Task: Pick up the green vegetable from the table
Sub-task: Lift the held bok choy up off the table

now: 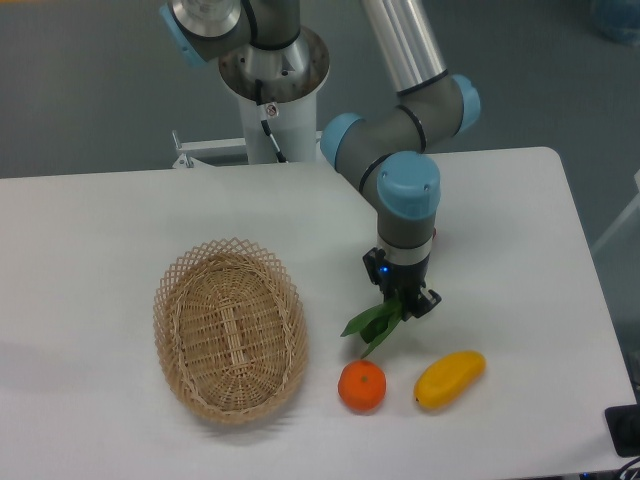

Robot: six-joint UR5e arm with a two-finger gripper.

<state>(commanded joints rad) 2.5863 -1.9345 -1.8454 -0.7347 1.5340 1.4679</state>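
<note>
Right of centre, the arm's fingers point(404, 303) grip the green vegetable point(373, 325), its leaves hanging over the white counter point(100, 220) above an orange point(361, 386).

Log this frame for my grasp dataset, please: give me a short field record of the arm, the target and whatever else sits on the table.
gripper: pointing down, closed around the green vegetable
green vegetable: leaves stick out below and to the left of the fingers; stalk end hidden; whether lifted off the table cannot be told
table: white, rounded corners
wicker basket: oval, left of the vegetable, nothing in it
orange fruit: just below the leaves
yellow fruit: right of the orange fruit
</note>
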